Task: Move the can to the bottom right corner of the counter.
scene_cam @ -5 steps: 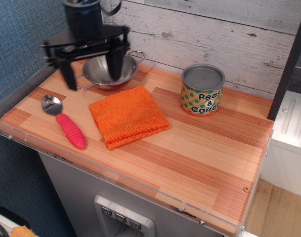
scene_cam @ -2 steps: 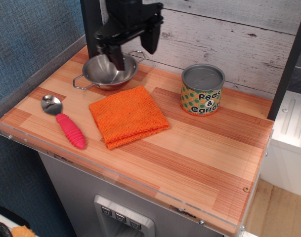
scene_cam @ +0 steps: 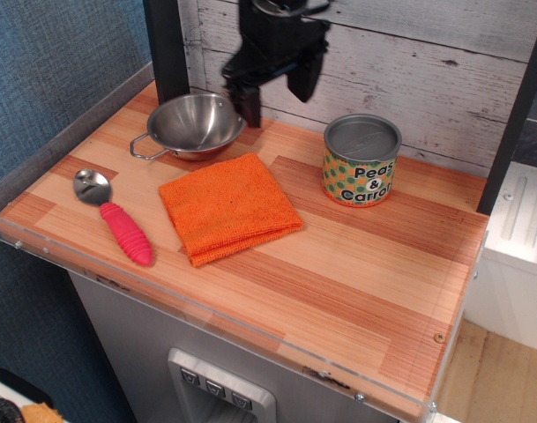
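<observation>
Jaws standing apart and empty, gripper (scene_cam: 275, 93) hovering over the far counter (scene_cam: 339, 282) between steel bowl (scene_cam: 196, 125) and can (scene_cam: 361, 160), touching neither.

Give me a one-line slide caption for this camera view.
Open gripper hovers between bowl and can, nothing grasped.
</observation>
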### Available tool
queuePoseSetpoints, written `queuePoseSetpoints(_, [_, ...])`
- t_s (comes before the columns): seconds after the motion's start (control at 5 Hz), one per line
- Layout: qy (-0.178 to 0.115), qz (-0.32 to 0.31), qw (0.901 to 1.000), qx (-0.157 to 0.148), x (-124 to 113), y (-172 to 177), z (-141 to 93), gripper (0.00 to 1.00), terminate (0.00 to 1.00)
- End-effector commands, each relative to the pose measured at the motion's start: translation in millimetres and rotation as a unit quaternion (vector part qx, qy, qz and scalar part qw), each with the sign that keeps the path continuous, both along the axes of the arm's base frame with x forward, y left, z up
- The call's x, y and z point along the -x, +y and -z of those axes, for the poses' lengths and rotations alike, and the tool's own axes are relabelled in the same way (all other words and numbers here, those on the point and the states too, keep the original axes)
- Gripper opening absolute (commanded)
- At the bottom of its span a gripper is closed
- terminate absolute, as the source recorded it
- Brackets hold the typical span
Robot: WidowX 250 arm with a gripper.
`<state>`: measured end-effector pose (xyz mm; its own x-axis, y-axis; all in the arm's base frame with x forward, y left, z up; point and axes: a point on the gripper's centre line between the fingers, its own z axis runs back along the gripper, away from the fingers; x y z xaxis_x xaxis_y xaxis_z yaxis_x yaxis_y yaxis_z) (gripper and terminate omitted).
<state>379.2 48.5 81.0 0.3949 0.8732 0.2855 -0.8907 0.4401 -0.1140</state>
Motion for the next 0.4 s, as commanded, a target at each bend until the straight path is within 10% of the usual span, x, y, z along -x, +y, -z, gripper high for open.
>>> queuePoseSetpoints(0.0, [-0.022,0.005,0.9996,-0.015,-30.6,-10.3,-15.0,1.0,0.0])
queuePoseSetpoints(0.2, [-0.026,0.022,0.9994,-0.008,-36.5,-15.6,-12.5,1.0,0.0])
